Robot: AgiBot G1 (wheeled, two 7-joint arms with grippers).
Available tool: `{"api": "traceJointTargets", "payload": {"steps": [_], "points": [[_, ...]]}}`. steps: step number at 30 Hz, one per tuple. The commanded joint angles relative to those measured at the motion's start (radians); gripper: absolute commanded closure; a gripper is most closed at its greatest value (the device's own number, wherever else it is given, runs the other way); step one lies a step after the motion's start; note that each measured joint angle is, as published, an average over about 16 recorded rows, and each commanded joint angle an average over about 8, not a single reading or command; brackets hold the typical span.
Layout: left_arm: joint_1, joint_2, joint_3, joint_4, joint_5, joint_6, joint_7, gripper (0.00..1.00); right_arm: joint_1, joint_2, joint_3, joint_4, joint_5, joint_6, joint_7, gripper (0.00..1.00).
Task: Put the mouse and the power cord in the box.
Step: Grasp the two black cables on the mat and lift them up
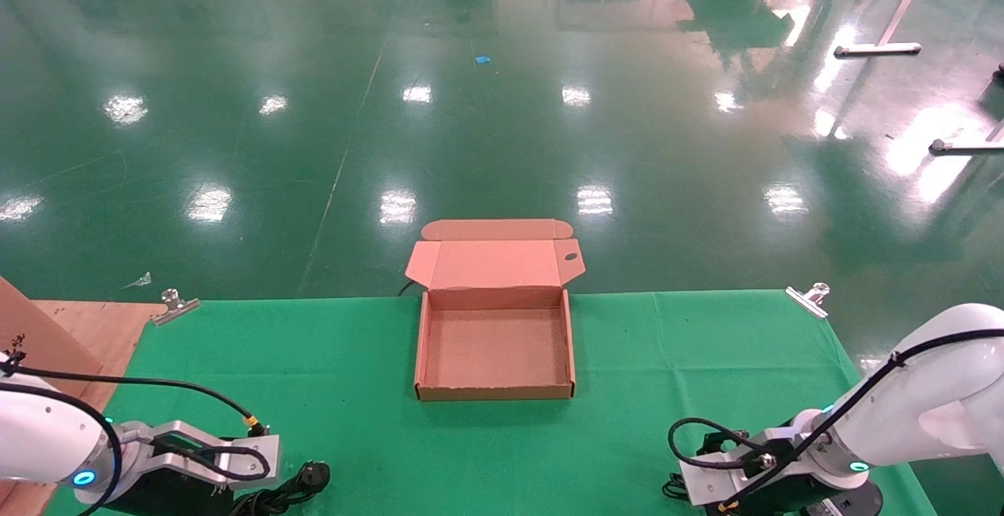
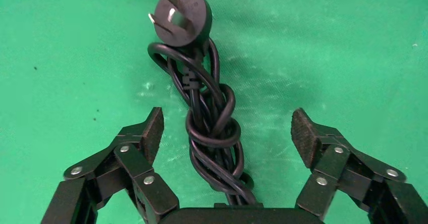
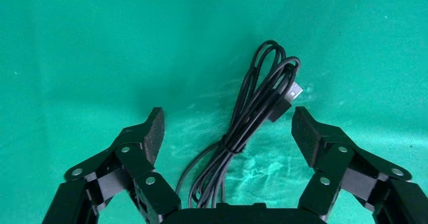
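The box [image 1: 494, 347] sits open with nothing inside (lid folded back). My left gripper [image 2: 227, 133] is spread wide over the power cord [image 2: 209, 128]; my right gripper [image 3: 227, 133], equally spread, straddles the mouse's bundled cable [image 3: 252, 118].

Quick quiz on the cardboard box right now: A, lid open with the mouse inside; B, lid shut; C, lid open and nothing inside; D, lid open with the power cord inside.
C: the box has its lid folded back and a bare cardboard floor, while the power cord lies on the green cloth between the open left gripper fingers.
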Motion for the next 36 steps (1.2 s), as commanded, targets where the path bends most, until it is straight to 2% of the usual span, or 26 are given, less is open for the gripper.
{"api": "traceJointTargets", "payload": {"steps": [1, 28, 36], "points": [[0.000, 0.000, -0.001, 0.009, -0.002, -0.004, 0.008, 1.00, 0.004, -0.003, 0.001, -0.012, 0.001, 0.002, -0.011, 1.00], [0.001, 0.012, -0.005, 0.055, -0.007, 0.007, 0.060, 1.00, 0.012, -0.021, 0.010, -0.079, 0.014, 0.015, -0.075, 1.00], [-0.060, 0.000, -0.009, 0.036, -0.013, 0.059, 0.085, 1.00, 0.068, 0.008, 0.034, -0.066, 0.049, -0.021, -0.105, 1.00]]}}
